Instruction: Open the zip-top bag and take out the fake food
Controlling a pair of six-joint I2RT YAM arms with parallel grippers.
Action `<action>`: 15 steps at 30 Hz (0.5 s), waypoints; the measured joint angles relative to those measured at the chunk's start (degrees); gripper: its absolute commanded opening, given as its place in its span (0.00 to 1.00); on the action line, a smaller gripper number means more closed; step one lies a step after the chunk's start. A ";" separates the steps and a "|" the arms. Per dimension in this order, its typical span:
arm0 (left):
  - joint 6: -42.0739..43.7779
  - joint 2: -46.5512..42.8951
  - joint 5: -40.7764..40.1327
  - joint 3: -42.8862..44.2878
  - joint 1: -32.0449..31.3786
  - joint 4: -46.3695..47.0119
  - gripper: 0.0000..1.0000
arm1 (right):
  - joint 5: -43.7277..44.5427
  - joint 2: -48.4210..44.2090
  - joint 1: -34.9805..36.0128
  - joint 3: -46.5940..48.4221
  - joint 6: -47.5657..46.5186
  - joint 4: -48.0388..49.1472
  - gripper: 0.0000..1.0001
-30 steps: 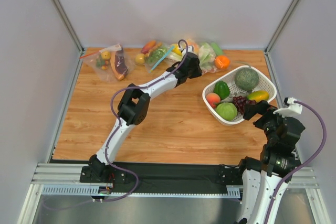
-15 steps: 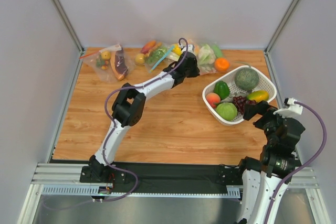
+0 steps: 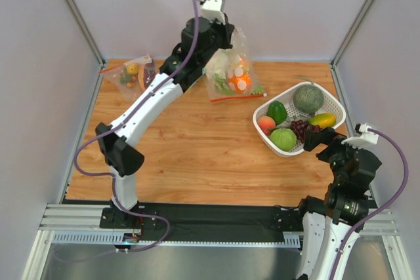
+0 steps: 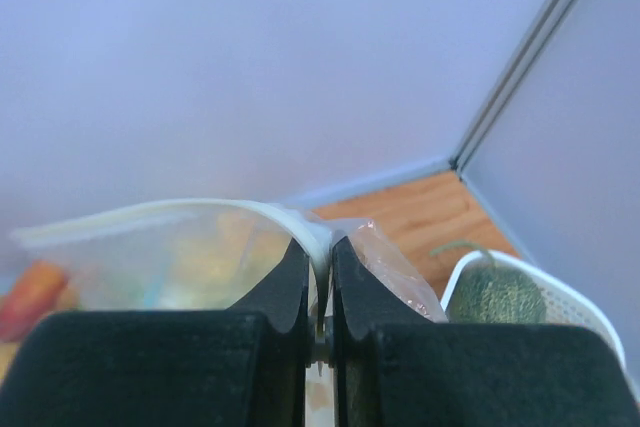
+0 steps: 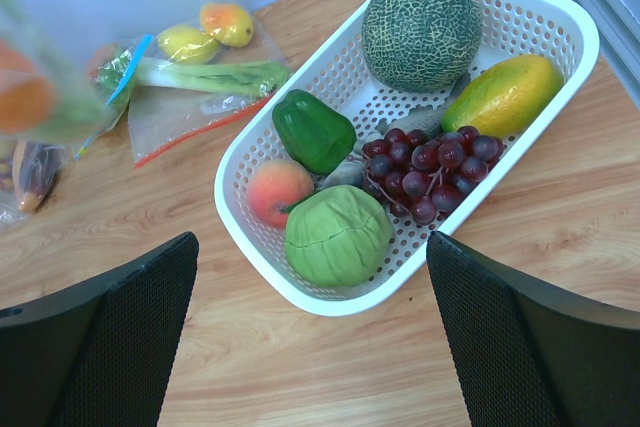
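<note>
The left gripper [image 3: 222, 31] is up high, close to the back wall. Its two black fingers [image 4: 285, 292] are squeezed tight on the whitish zip strip [image 4: 230, 207] of the clear plastic zip-top bag with pale round dots [image 3: 231, 70]. The bag hangs down below the gripper, in the air over the brown wooden table [image 3: 197, 155].

The fake food sits low in the bag: a round orange ball [image 3: 240, 82], a white cauliflower [image 3: 226, 63] and a shiny green piece [image 3: 223, 86]. Only a few dots show, over the orange ball.

From the left wrist the bag is very close and blurry, so the food is just smears of colour. From the right wrist the bag [image 5: 30, 97] is a blur, cut off at the left edge.

A flat clear bag with a red zip strip [image 5: 200, 87] lies on the table under the hanging bag.

The right gripper [image 5: 312, 247] is well above the table at the near right. Its fingers are far apart, with nothing between them. Just ahead of it is a white plastic basket with holes [image 5: 540, 7], which holds a green melon [image 5: 420, 32] and purple grapes [image 5: 425, 162].
</note>
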 measured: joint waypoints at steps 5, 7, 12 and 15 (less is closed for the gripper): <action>2.32 -14.47 -0.26 -4.74 0.33 -0.09 0.00 | -0.33 0.00 0.00 0.00 -0.02 0.02 0.97; 2.73 -19.76 0.35 -5.99 0.33 -1.18 0.00 | -0.59 0.00 0.00 0.00 -0.02 0.02 0.97; 3.10 -30.08 4.02 -7.69 0.33 -7.50 0.00 | -0.96 0.02 0.00 -0.02 -0.02 0.07 0.97; 2.78 -37.09 7.17 -12.94 0.31 -12.33 0.00 | -1.14 0.02 0.00 -0.07 -0.02 0.15 0.97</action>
